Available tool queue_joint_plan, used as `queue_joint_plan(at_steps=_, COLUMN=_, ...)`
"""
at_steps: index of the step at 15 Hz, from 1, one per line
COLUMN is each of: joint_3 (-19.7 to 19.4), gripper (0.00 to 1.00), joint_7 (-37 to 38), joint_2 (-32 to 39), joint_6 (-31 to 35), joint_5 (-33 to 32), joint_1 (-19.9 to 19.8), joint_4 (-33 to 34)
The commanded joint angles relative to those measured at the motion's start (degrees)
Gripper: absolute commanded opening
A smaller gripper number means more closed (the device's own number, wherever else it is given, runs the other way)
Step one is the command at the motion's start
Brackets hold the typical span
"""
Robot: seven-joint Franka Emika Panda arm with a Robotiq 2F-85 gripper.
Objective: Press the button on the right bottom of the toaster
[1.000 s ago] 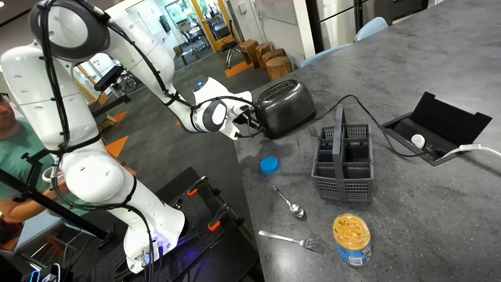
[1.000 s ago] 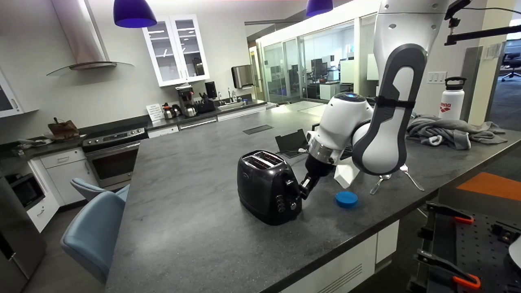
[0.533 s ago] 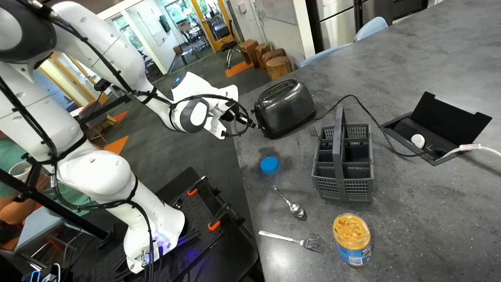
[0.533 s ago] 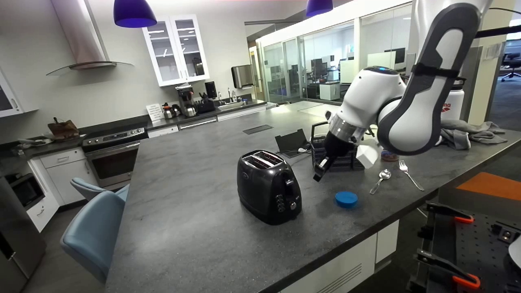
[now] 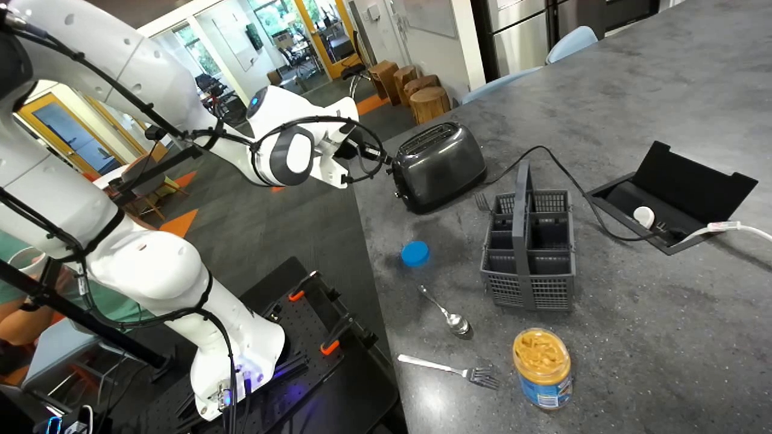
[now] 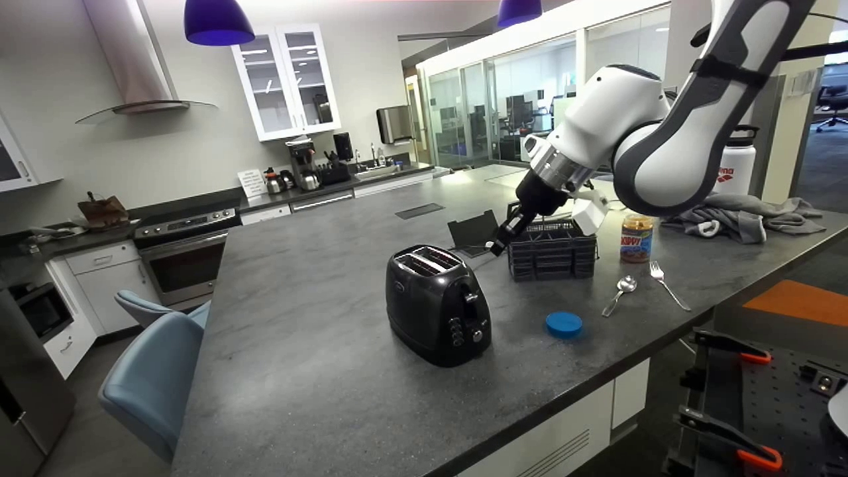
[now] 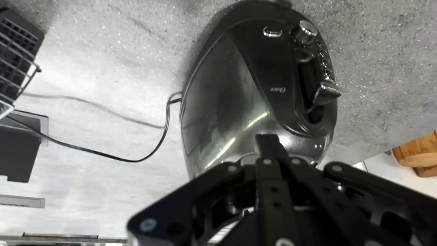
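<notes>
The toaster (image 6: 421, 308) is a glossy black, rounded two-slot box standing upright on the counter. It shows in both exterior views, also here (image 5: 443, 172), and fills the middle of the wrist view (image 7: 225, 99). Its control end carries a lever (image 7: 326, 94), a column of small buttons (image 7: 326, 63) and a silver knob (image 7: 305, 32). The small buttons (image 6: 456, 331) and the knob (image 6: 477, 336) also show low on that end in an exterior view. My gripper (image 6: 497, 248) is shut and empty, apart from the toaster and above its control end. Its fingertips (image 7: 267, 138) are together in the wrist view.
A black divided caddy (image 5: 523, 241) stands beside the toaster. A blue lid (image 5: 415, 254), spoon (image 5: 449, 316), fork (image 5: 452, 367) and peanut butter jar (image 5: 543, 367) lie nearby. The toaster's cord (image 5: 558, 166) runs to an open black case (image 5: 681, 181).
My gripper has left its place at the toaster's control end and risen almost straight up. It is now higher than the controls. The toaster has not visibly moved.
</notes>
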Motion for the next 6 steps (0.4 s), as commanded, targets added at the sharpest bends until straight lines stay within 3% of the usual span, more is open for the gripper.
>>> queue_joint_plan(at_steps=1, joint_3=0.67, gripper=0.00, joint_7=1.55, joint_2=-4.27, joint_6=-2.59, joint_5=-4.72, joint_1=-1.80, joint_4=-0.04)
queue_joint_plan(at_steps=6, joint_3=1.45, gripper=0.00, joint_7=4.36, joint_2=-7.96, joint_6=-5.44, joint_5=-11.04, joint_1=-3.90, joint_4=-0.47)
